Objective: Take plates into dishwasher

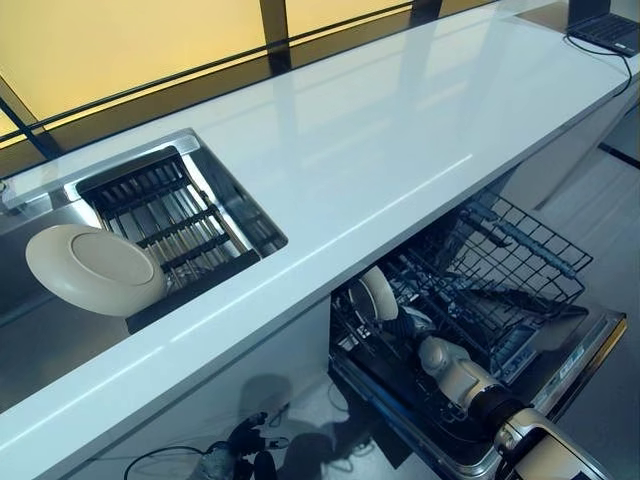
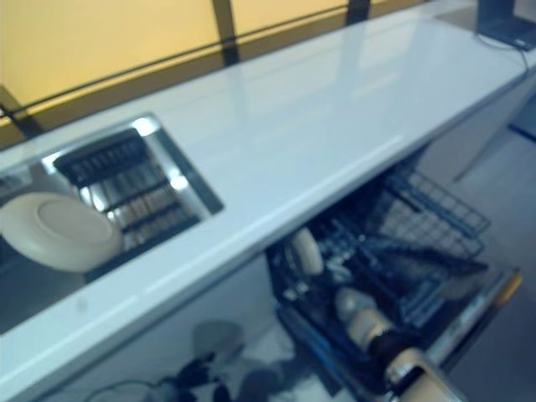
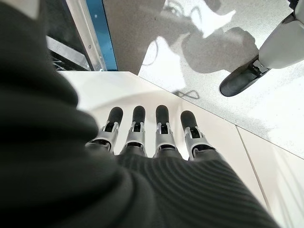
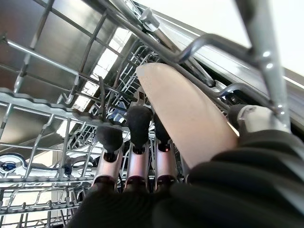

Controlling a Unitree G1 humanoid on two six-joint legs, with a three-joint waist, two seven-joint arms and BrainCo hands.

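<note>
A cream plate (image 1: 378,293) stands on edge in the lower rack (image 1: 520,262) of the open dishwasher under the counter. My right arm reaches into the rack from the lower right. In the right wrist view my right hand (image 4: 137,156) is shut on this plate (image 4: 190,114), with the fingers along one face and the thumb (image 4: 247,118) on the other, among the rack wires. A second cream plate (image 1: 95,268) leans on the drainer in the sink (image 1: 215,175) at the left. My left hand (image 3: 161,128) hangs open, low beside the white cabinet front, holding nothing.
A long white countertop (image 1: 380,150) runs over the dishwasher. The dishwasher door (image 1: 585,350) lies folded down at the lower right, with the wire rack pulled out over it. A dark laptop (image 1: 607,28) sits at the counter's far right end.
</note>
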